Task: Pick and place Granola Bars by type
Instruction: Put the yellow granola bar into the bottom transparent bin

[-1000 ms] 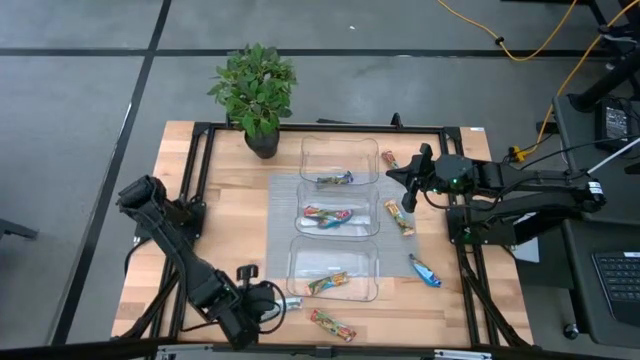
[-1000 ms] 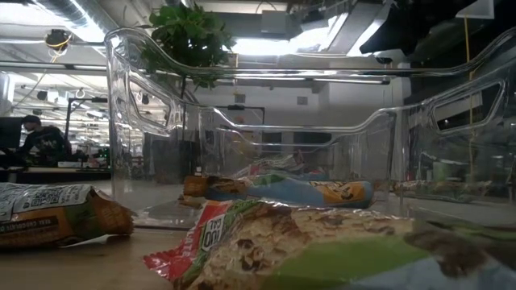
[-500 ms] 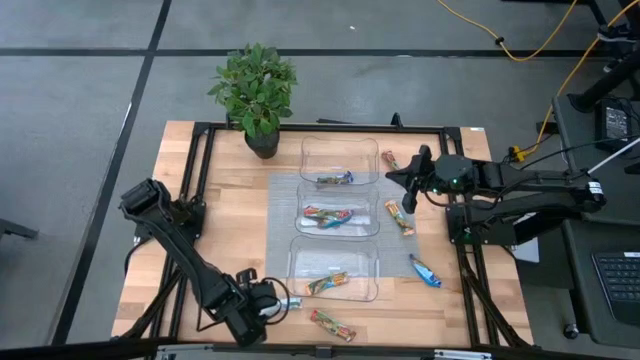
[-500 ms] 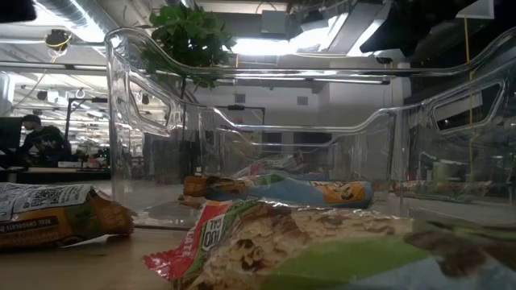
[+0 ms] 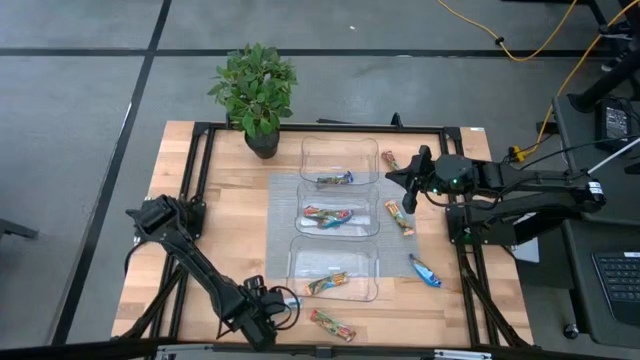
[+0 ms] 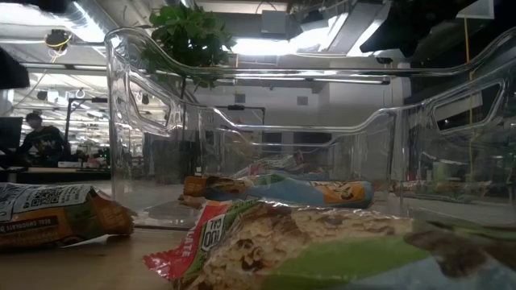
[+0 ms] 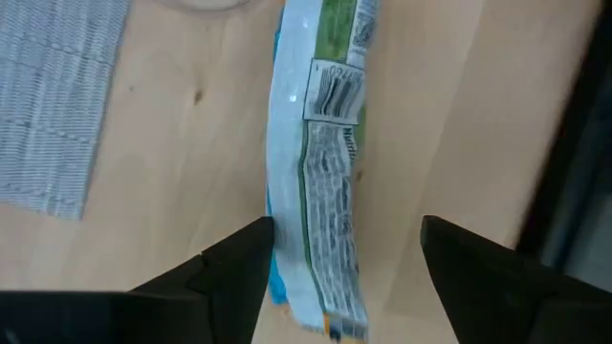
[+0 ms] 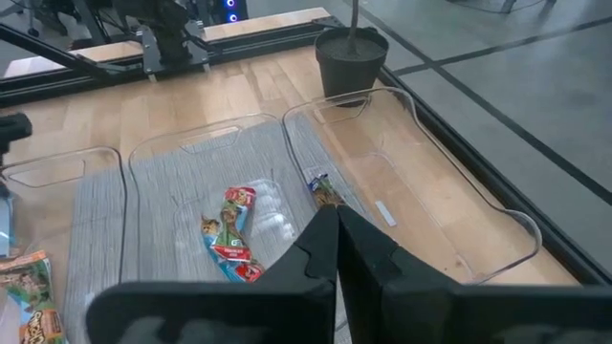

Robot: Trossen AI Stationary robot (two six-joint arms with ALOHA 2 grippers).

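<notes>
From above, the left gripper [image 5: 278, 308] at the table's [image 5: 230, 210] near edge hides most of a white-backed bar [image 7: 320, 182]; its wrist camera shows that bar lying on the wood between part-open fingers [image 7: 234, 272] that grip nothing. The right gripper [image 5: 408, 188] hovers near the far right corner with its fingers [image 8: 325, 253] pressed together and empty, above a slatted wooden table with a grey mat [image 5: 282, 215], a potted plant [image 5: 255, 95] at the far edge, and an open workshop behind. Three clear trays [image 5: 340, 160] stand in a row on the mat, each holding Granola Bars [image 5: 328, 216] too small to count, while five more lie loose: three by the right edge and two [image 5: 332, 323] at the near edge.
</notes>
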